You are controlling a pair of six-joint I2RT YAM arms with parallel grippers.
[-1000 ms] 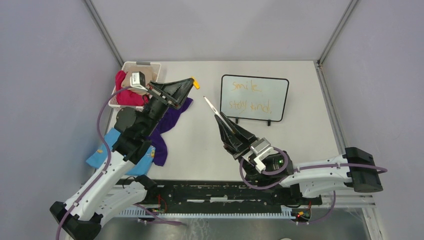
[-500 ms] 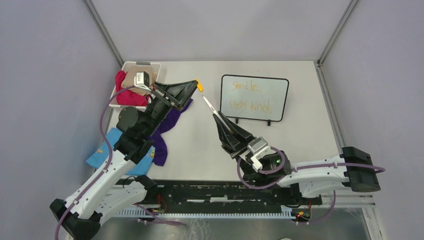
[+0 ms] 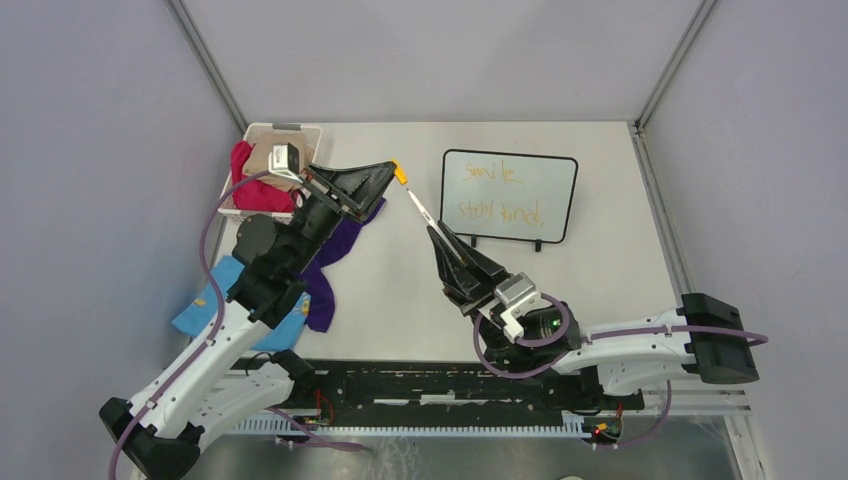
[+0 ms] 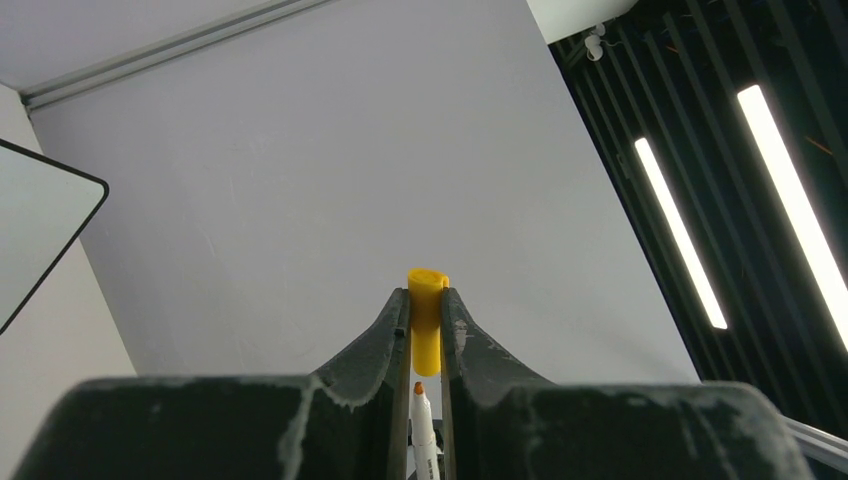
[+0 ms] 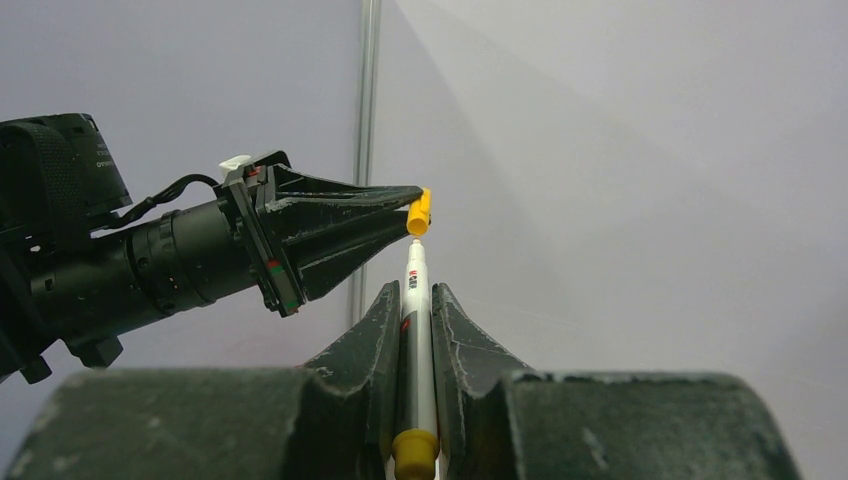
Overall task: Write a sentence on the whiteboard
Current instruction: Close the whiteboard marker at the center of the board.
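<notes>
The whiteboard (image 3: 509,196) stands at the back right of the table, black-framed on two small feet. The sentence (image 3: 497,192) is in thin orange handwriting, "smile" above "stay kind". My left gripper (image 3: 392,172) is shut on the marker's yellow cap (image 3: 400,173), also seen in the left wrist view (image 4: 426,318). My right gripper (image 3: 437,230) is shut on the white marker (image 3: 421,211), whose orange tip points at the cap's open end with a small gap between them. The marker shows in the right wrist view (image 5: 414,300), and its tip shows below the cap in the left wrist view (image 4: 419,415).
A white bin (image 3: 262,133) with red cloth stands at the back left. A purple cloth (image 3: 335,250) and a blue cloth (image 3: 205,305) lie under the left arm. Grey walls enclose the table.
The left gripper has carried the cap a little right toward the marker. The right gripper has held the marker nearly still with its tip just below the cap.
</notes>
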